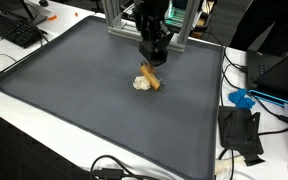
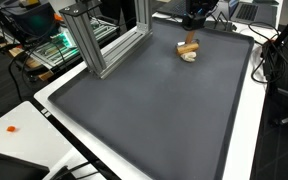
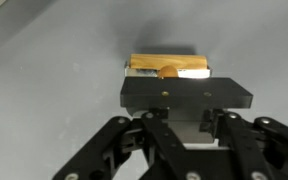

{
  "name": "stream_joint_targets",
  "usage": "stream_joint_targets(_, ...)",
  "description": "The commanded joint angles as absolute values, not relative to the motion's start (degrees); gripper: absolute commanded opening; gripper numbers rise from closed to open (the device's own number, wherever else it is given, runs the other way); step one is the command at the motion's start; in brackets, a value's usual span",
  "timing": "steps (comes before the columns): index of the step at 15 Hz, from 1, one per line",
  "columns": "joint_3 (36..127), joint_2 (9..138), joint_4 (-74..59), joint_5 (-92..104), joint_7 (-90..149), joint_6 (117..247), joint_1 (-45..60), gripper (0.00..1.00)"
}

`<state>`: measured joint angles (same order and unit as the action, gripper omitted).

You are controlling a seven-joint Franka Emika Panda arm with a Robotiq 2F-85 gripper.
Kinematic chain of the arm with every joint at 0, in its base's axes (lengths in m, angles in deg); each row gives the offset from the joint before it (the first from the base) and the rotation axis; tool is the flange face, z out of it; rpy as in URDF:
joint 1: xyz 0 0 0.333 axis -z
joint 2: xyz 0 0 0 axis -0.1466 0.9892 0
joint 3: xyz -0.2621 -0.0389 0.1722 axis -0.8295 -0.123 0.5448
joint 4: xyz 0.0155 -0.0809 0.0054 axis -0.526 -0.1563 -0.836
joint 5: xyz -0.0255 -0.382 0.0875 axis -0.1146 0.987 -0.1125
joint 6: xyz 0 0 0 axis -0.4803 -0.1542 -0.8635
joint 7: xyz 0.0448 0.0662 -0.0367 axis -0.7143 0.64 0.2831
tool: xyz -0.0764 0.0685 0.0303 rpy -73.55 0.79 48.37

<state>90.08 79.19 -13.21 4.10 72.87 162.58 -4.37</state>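
Tool (image 1: 155,58) held wooden roller by its handle. Roller was against white lump (image 1: 140,83) toward far middle of tabletop (image 1: 74,100). Judged: jaws already had a grip on roller's handle.

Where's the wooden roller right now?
In an exterior view the wooden roller is held by its handle, right below the claw and beside a pale lump.
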Motion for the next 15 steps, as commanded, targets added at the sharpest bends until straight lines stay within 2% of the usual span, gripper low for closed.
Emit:
stream_joint_targets(1,89.57,78.76,-14.15,6.26,69.23,164.71,-4.78,0.22)
stream_joint_targets(9,90.12,78.72,-15.69,6.96,54.88,169.94,-4.33,0.22)
stream_joint_targets(15,90.28,78.25,-14.05,6.85,49.98,166.77,-4.69,0.22)
